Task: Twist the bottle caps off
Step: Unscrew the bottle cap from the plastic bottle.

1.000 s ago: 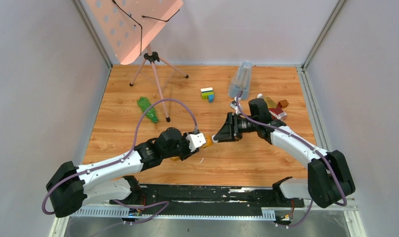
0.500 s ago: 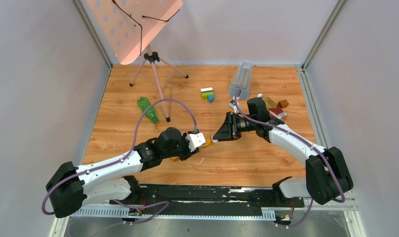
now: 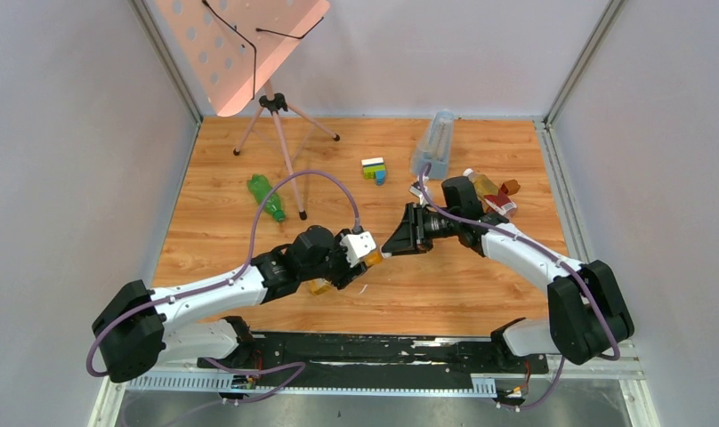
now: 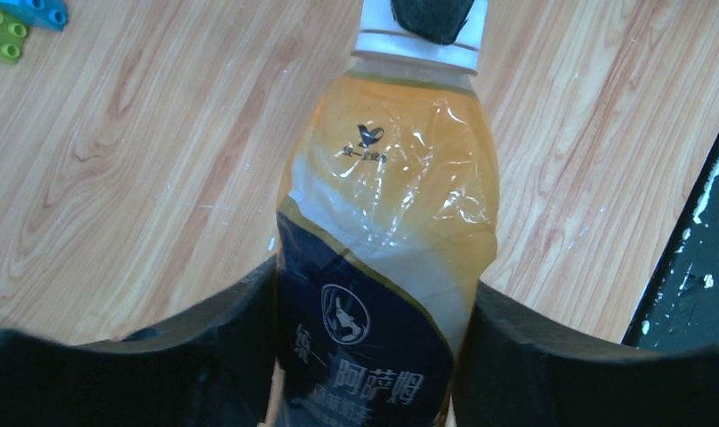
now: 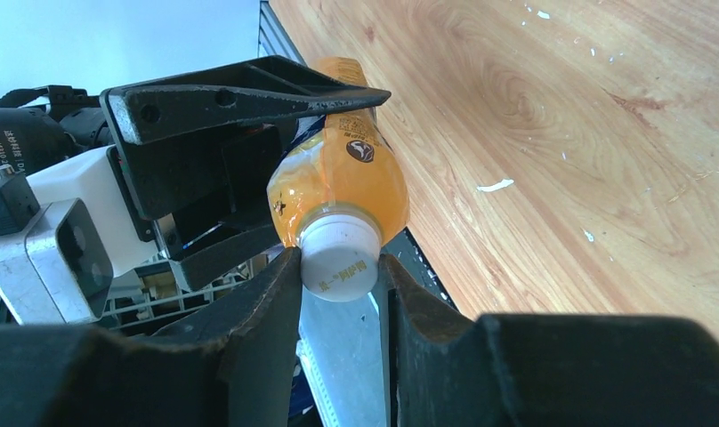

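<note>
An amber bottle [image 4: 387, 205] with a dark label hangs level above the table near its front middle. My left gripper [image 4: 374, 285] is closing on its body, one finger at each side. The bottle's white cap [image 5: 340, 258] points at my right gripper [image 5: 338, 261], which is shut on it, a finger pressed to either side. From above, both grippers [image 3: 356, 262] [image 3: 387, 252] meet tip to tip and the cap shows between them. A green bottle [image 3: 267, 197] lies at the left. A third bottle [image 3: 494, 194], red-labelled, lies at the right behind my right arm.
A pink music stand on a tripod [image 3: 280, 133] stands at the back left, one leg ending beside the green bottle. Toy bricks [image 3: 374, 169] and a tall bluish container [image 3: 433, 142] sit at the back middle. A reddish-brown block [image 3: 511, 186] lies far right.
My left arm has pushed a little forward and right with the bottle, and its fingers now stand wider around the body. The right gripper has closed in on the cap.
</note>
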### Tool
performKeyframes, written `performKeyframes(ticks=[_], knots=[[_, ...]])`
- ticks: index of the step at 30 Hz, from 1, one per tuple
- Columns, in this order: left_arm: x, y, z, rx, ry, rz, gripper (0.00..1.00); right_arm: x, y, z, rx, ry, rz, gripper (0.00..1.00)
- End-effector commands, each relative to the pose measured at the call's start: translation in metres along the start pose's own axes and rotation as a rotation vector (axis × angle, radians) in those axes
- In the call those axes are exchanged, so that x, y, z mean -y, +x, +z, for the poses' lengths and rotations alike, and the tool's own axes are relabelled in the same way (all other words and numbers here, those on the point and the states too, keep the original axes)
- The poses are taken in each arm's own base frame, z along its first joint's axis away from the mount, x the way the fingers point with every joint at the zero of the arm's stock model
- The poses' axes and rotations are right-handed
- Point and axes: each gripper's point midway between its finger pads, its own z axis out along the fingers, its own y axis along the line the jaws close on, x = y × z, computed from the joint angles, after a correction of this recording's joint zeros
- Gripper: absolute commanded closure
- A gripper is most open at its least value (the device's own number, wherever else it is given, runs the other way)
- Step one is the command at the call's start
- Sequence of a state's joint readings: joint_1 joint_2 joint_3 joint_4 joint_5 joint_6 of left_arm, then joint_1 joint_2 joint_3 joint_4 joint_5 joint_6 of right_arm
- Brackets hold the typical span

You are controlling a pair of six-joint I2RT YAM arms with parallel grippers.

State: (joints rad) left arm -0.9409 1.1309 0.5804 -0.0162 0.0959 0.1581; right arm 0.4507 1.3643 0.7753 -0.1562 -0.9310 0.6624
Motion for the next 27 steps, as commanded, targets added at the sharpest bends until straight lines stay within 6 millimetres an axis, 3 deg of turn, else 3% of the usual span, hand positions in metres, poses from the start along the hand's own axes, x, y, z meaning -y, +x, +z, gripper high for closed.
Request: performKeyframes(ticks=[1, 12, 15, 21, 27], knots=[[-0.005, -0.032, 0.001, 0.082, -0.011, -0.013, 0.45, -0.010, -0.013, 0.001, 0.040, -0.015, -0.050, 0.89], [-0.008, -0.027, -0.011, 0.088, -0.042, -0.013, 0.95, -0.014, -0.013, -0.001, 0.059, -0.041, -0.140, 0.92], [-0.006, -0.027, -0.013, 0.096, -0.034, -0.008, 0.99, -0.016, -0.013, -0.002, 0.070, -0.056, -0.212, 1.00], [-0.003, -0.026, -0.015, 0.094, -0.015, -0.002, 1.00, -0.020, -0.005, -0.002, 0.070, -0.057, -0.397, 1.00], [0.005, -0.025, -0.015, 0.080, 0.039, 0.006, 1.00, -0.027, 0.018, 0.005, 0.069, -0.057, -0.718, 1.00]])
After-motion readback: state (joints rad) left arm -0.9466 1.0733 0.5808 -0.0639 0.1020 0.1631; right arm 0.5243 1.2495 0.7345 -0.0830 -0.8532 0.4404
